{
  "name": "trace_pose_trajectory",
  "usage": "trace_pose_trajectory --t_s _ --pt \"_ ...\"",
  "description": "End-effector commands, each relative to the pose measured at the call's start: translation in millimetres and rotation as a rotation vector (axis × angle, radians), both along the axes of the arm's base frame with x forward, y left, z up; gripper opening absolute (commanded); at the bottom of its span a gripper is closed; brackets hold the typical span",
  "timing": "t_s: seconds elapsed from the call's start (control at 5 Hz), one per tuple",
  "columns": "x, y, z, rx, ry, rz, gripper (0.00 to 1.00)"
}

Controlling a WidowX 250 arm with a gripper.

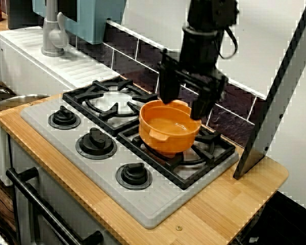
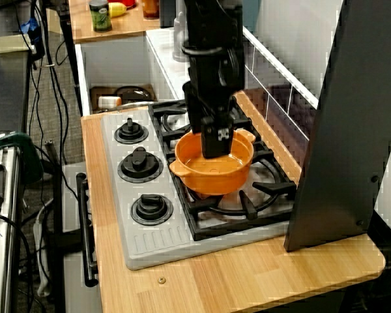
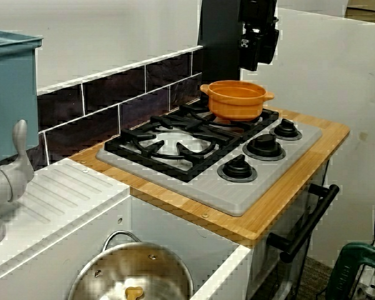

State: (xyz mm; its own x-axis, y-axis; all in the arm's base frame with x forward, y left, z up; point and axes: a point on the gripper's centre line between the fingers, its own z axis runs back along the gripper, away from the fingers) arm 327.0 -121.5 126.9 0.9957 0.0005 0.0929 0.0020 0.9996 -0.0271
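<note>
Pot (image 1: 168, 130) at rest on grate (image 1: 214, 150), right under claw (image 1: 182, 107) | we see claw spread wide, holding nothing, clear above the rim in the side view | knobs (image 1: 96, 143) off to its front | we judge: pot set down, claw not withdrawn.

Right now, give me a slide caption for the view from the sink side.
Open black gripper above an orange pot on the far stove grate.
</note>
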Motion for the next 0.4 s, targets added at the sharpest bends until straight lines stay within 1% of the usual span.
trace_pose_trajectory --t_s 0.0,0.2 --pt "-4.8 42 40.5 -0.003 -0.098 0.069 1.00" --pt "-5.6 62 37.6 0.022 -0.084 0.102 1.00"
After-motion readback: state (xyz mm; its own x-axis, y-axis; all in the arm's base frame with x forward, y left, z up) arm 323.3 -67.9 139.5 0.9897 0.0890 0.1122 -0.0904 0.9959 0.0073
